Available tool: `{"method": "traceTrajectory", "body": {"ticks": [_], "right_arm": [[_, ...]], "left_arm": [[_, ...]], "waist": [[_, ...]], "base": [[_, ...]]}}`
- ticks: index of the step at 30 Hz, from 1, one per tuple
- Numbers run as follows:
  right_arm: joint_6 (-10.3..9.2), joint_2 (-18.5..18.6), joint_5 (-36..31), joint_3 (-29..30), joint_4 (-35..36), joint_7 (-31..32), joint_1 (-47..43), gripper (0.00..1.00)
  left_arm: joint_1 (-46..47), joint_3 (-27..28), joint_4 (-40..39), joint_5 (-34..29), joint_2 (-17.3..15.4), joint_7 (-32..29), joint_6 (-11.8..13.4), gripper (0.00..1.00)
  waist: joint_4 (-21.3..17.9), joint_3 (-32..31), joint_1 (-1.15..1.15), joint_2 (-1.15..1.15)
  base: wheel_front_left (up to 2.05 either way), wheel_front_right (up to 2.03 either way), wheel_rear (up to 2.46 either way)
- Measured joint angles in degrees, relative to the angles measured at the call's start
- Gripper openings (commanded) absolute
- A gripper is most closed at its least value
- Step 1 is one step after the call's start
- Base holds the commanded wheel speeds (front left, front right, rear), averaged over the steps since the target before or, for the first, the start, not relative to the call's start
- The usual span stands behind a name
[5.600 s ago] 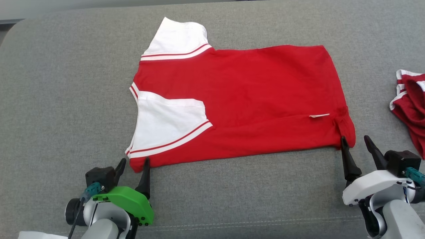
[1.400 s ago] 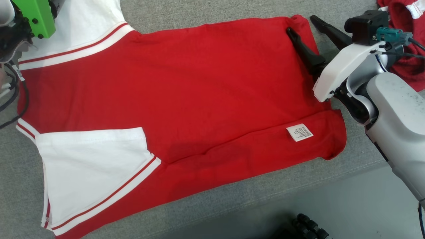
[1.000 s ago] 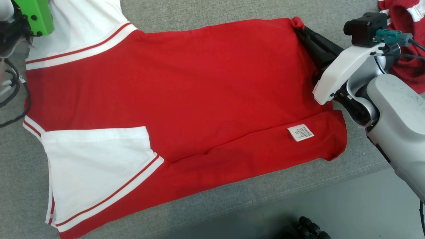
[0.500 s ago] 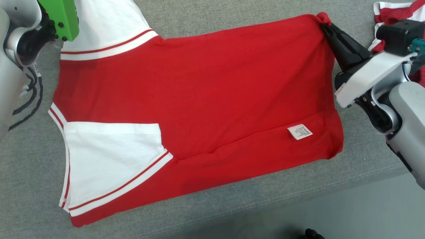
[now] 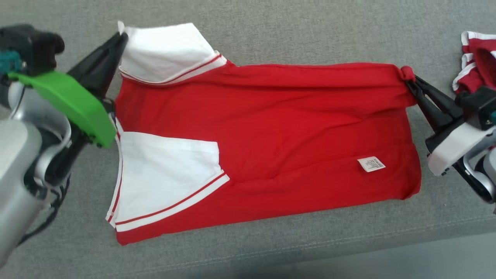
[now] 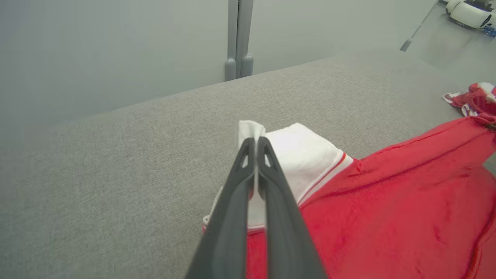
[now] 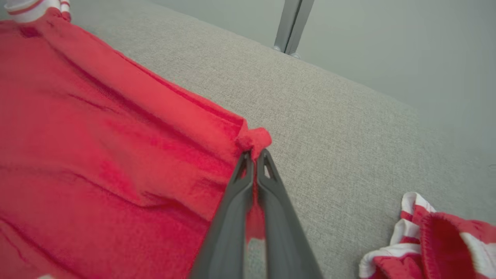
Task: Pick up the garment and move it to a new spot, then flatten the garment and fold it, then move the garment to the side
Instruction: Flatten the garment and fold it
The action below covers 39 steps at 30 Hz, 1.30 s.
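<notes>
I've got the left end effector (image 5: 121,37) clamped tight on the tip of the garment's far white sleeve (image 5: 166,50). On the left wrist view the fingers (image 6: 267,182) are pressed together, and a little fold of white cloth pokes out past the tips.

Over on the other side, the right end effector (image 5: 410,79) is pinched closed on the far hem corner. The red cloth is bunched into a small knob right at the fingertips (image 7: 267,166).

The garment (image 5: 290,128) itself is a red shirt with white sleeves. It's spread across the middle of the grey upholstered surface (image 5: 310,31), collar end to my left and hem to my right. Long creases run along its far edge between the two grips. I can't tell whether that edge is off the surface.

The near sleeve (image 5: 166,174) is folded in over the red body, with its red-striped cuff slanting toward the near edge. A small white label (image 5: 371,164) sits on the cloth near the hem, on the near side.

A second garment (image 5: 474,66), red and white and crumpled, lies just beyond the right end effector and apart from the shirt. A grey post (image 6: 238,38) stands behind the surface.
</notes>
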<state>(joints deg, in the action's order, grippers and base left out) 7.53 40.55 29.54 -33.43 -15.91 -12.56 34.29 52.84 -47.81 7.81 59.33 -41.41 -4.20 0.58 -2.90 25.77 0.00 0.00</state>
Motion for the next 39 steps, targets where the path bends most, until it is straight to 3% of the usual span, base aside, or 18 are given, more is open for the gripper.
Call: {"method": "traceTrajectory", "body": {"ticks": [6, 13, 18, 26, 27, 28, 29, 31, 32, 39], "right_arm": [[0.01, -0.99, -10.33, 4.36, -0.57, -0.97, -5.53, 0.00], [0.01, -1.15, -17.06, 6.13, 1.04, -1.68, -10.35, 0.00], [0.01, -0.90, -17.70, 7.14, 1.11, -1.92, -12.58, 0.00], [0.01, -0.64, -16.64, 7.68, 0.69, -1.89, -15.58, 0.00], [0.01, -0.87, -15.96, 8.02, 0.65, -1.89, -15.95, 0.09], [0.01, -1.34, -15.13, 8.61, 0.43, -1.58, -16.40, 0.42], [0.01, -1.88, -13.78, 9.51, 0.38, -1.38, -17.82, 1.00], [0.01, -2.53, -11.93, 10.79, 0.58, -1.41, -19.76, 1.00], [0.01, -2.91, -11.28, 12.06, 0.76, -1.41, -21.05, 1.00], [0.00, -7.30, -6.77, 22.04, 5.95, -1.69, -29.78, 1.00]], "left_arm": [[-13.72, 1.10, -16.53, 1.23, -4.30, 6.46, 8.35, 0.00], [-25.57, 1.23, -26.96, 2.21, -6.84, 11.59, 16.33, 0.00], [-32.07, 0.32, -30.04, 4.47, -5.99, 14.28, 18.66, 0.00], [-37.44, -0.65, -28.14, 8.25, -3.97, 15.46, 18.97, 0.00], [-37.88, -0.68, -27.66, 8.84, -3.65, 15.46, 18.49, 0.00], [-38.23, -0.83, -27.18, 9.37, -3.15, 15.43, 18.09, 0.00], [-38.63, -1.08, -25.84, 10.21, -2.31, 15.37, 17.50, 0.03], [-39.14, -1.34, -24.44, 11.35, -1.49, 15.37, 16.79, 0.47], [-39.24, -1.51, -23.69, 11.49, -1.16, 15.37, 16.48, 0.98], [-39.41, -0.20, -21.40, 11.00, 0.53, 17.11, 16.94, 1.00]], "waist": [[2.40, -1.26, 0.00, 0.00], [4.07, -2.43, 0.00, 0.00], [4.66, -3.26, 0.00, 0.00], [5.73, -4.43, 0.00, 0.00], [5.80, -4.55, 0.00, 0.00], [5.86, -4.69, 0.00, 0.00], [6.02, -5.04, 0.00, 0.00], [6.22, -5.42, 0.00, 0.00], [6.35, -5.62, 0.00, 0.00], [6.89, -6.96, 0.00, 0.00]], "base": [[0.00, 0.00, 0.00], [0.00, 0.00, 0.00], [0.00, 0.00, 0.00], [0.00, 0.00, 0.00], [0.00, 0.00, 0.00], [0.00, 0.00, 0.00], [0.00, 0.00, 0.00], [0.00, 0.00, 0.00], [0.00, 0.00, 0.00], [0.00, 0.00, 0.00]]}}
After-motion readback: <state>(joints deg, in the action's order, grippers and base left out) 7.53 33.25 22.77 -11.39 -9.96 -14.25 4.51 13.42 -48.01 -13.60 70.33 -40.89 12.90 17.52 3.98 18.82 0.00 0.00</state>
